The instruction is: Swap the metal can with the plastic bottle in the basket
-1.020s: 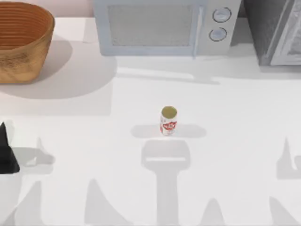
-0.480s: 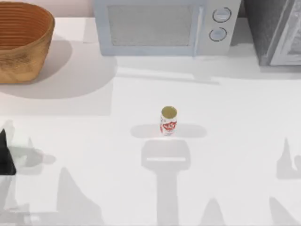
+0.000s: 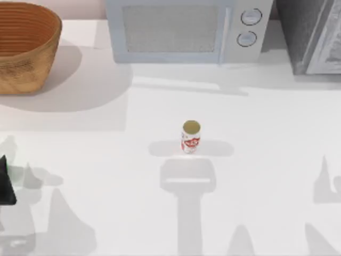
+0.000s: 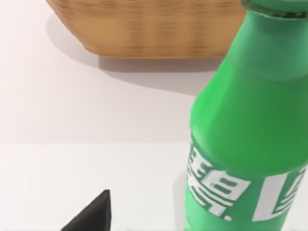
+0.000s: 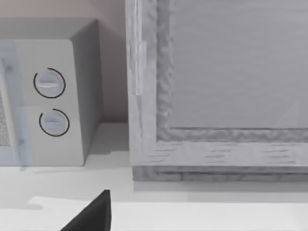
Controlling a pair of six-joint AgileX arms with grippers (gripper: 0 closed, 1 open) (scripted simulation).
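Looking down from the top cam: the small upright metal can (image 3: 191, 137), white body w/ red label marks and a dull gold round top, stands alone near the middle of the white table (image 3: 266, 160), well apart from everything else. The large round orange-brown woven wicker basket (image 3: 24, 48) sits at the far left corner. A light grey microwave (image 3: 184, 29) w/ 2 round dials stands along the back edge, and a grey speckled cabinet (image 3: 309, 34) is to its right. A dark bit of the left arm (image 3: 5, 184) pokes in at the left edge of the table, nearer the front than the basket.

Left wrist cam: the bright green plastic bottle (image 4: 250, 130) w/ white label marks is up close and upright, w/ the basket (image 4: 144, 29) farther behind it on the table. 1 dark fingertip (image 4: 91, 216) of the left gripper is at the frame edge, apart from the bottle; can't tell if this pincer is released or clenched.

Right wrist cam: faces the microwave (image 5: 48, 101) dials and the grey cabinet (image 5: 221, 86). 1 dark fingertip (image 5: 91, 216) of the right gripper is visible; its state can't be told either.
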